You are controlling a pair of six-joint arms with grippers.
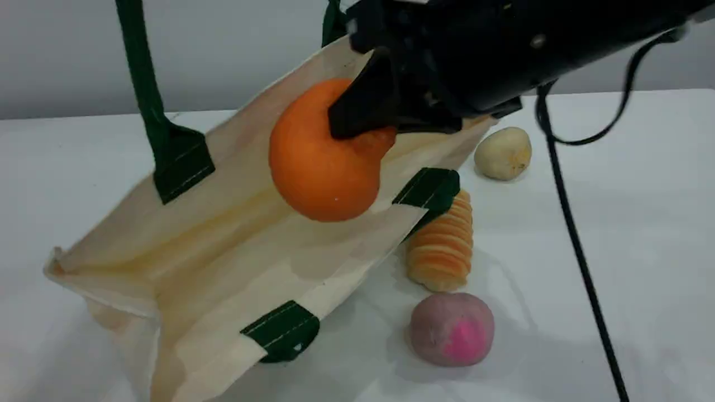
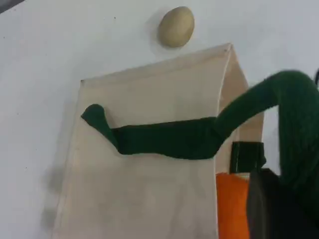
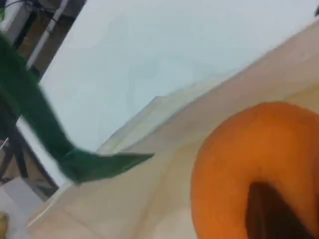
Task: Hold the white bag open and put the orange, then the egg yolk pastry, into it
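Note:
The white bag [image 1: 223, 268] lies tilted on the table with its mouth gaping toward the front right. One dark green handle [image 1: 142, 72] runs taut up out of the scene view; in the left wrist view this handle [image 2: 169, 139] leads to my left gripper [image 2: 279, 209], which is shut on it. My right gripper [image 1: 363, 131] is shut on the orange [image 1: 321, 162], which hangs over the bag's mouth, and the right wrist view shows the orange [image 3: 239, 169] against the bag's cloth [image 3: 164, 199]. The egg yolk pastry [image 1: 503, 153] rests on the table, right of the bag.
A ridged orange-striped bread roll [image 1: 441, 245] lies against the bag's front right rim. A pinkish ball with a magenta patch [image 1: 451, 329] sits in front of it. A black cable [image 1: 575, 240] trails down across the table's right side.

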